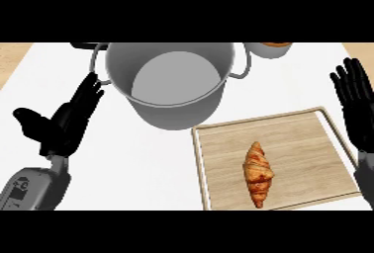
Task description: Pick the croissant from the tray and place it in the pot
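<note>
When looking down from the head, mostly white counter (146,163), filling nearly the whole view, with just a sliver of tan at the far corners, out past the fingertips of both hands. Can't make out more of the room than that.

Next biggest: one grey metal pot (175,118), upright, bare grey bottom showing, two loop handles, sitting just right of the left hand (66,126). Fingers of that hand straight and spread, wide open, tips right up by the pot's nearer handle. Touching or not, can't tell.

Then one wooden tray (306,143) with a raised rim, lying flat just left of the right hand (358,113), turned a bit askew. Right hand open too, fingers straight up, parked at the view's right edge alongside the tray's right rim.

On the tray, one croissant (257,174), lying lengthwise toward the near end, well left of the right hand and far right of the left one, untouched. Not in the pot yet.

Smallest stuff, beyond the pot and well clear of both hands: one bowl-ish thing (266,52) with something brown in it, mostly cut off, plus one dark object (87,45) barely poking in.
</note>
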`<control>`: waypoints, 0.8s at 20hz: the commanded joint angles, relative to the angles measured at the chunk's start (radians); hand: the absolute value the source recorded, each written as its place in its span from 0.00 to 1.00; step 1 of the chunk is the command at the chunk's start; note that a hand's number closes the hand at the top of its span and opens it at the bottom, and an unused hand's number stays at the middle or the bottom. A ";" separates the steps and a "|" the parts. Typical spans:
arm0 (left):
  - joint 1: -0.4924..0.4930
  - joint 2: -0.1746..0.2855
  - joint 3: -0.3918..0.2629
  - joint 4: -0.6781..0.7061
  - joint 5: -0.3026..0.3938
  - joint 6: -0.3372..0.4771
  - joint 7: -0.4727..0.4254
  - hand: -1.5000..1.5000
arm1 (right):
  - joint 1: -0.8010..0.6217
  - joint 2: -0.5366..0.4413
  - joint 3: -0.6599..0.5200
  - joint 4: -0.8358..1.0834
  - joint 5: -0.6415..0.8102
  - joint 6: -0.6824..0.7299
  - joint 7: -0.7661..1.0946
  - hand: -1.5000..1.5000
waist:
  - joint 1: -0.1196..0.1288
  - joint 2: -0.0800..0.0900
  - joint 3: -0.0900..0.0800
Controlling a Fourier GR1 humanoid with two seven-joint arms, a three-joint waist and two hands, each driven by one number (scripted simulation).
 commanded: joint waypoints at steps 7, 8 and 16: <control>0.002 -0.036 -0.037 -0.014 -0.019 0.024 0.040 0.50 | -0.185 -0.178 0.415 -0.073 0.373 0.209 0.174 0.00 | 0.113 -0.019 -0.042; 0.013 -0.063 -0.053 -0.006 -0.014 0.036 0.057 0.50 | -0.177 -0.230 0.442 -0.039 0.484 0.151 0.221 1.00 | 0.061 -0.002 -0.013; 0.052 -0.054 -0.017 -0.126 -0.023 0.105 0.146 0.50 | -0.085 -0.238 0.502 -0.500 0.631 0.081 0.344 0.00 | -0.022 0.004 0.012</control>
